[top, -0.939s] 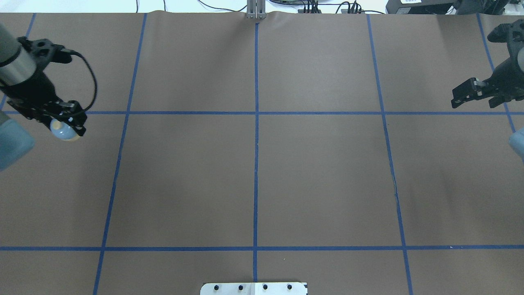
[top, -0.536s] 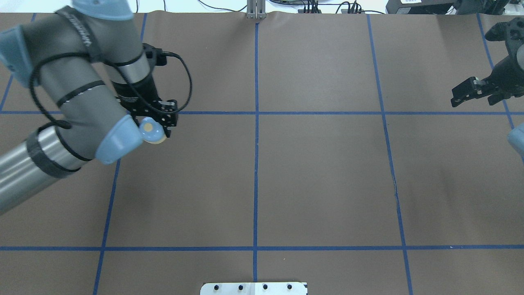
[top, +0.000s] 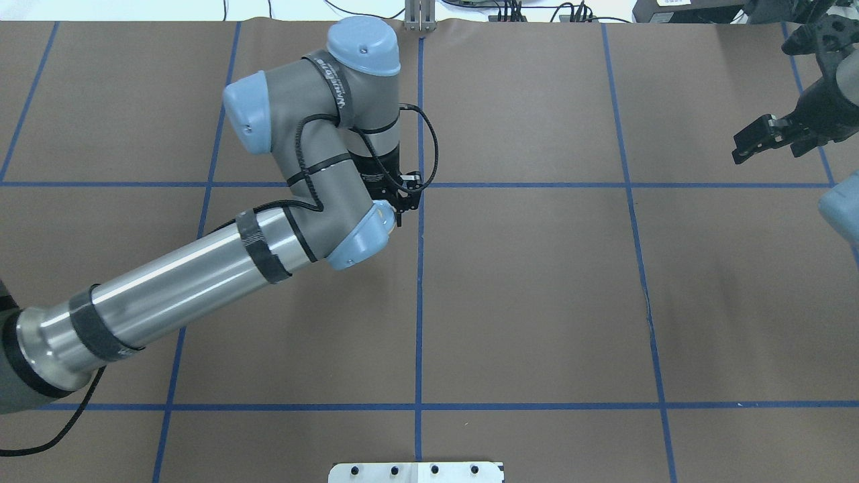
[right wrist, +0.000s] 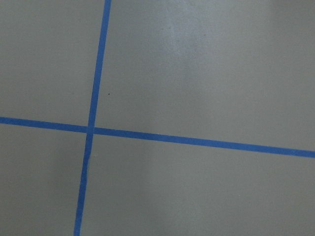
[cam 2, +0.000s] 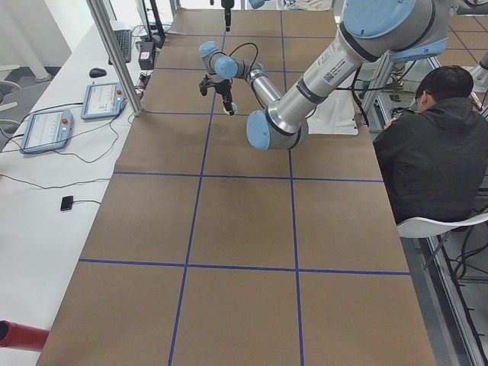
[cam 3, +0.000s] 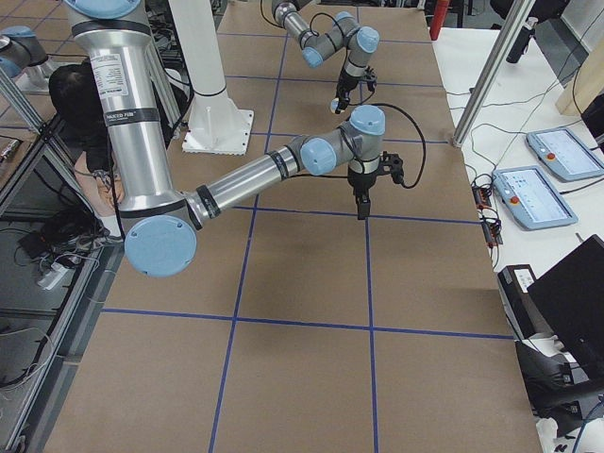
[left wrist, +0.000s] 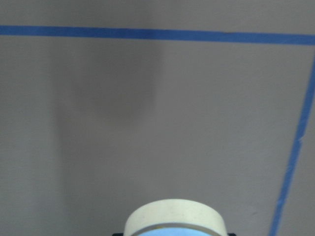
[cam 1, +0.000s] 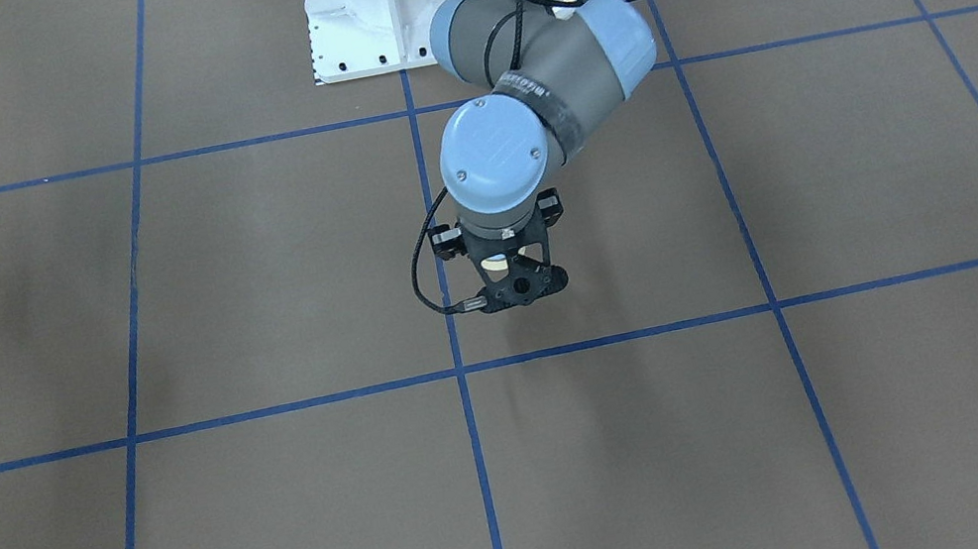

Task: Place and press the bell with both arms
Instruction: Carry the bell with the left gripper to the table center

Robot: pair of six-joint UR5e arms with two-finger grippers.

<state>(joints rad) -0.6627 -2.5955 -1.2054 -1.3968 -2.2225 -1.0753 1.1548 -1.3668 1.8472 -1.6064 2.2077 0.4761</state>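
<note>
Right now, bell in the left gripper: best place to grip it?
Probably the bell by its round sides just above the cream rim, from straight above, as the left gripper holds it now: base faces the table, and side contact should leave its top free to press.

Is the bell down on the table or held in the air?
In the air: the left gripper holds the bell, with table showing below its rim.

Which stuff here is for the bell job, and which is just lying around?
For the job: small light-blue dome bell with cream rim; left gripper, shut on it; right gripper, open.
Just lying about: two grey touchscreen tablets; red tube; black computer mouse.
</note>
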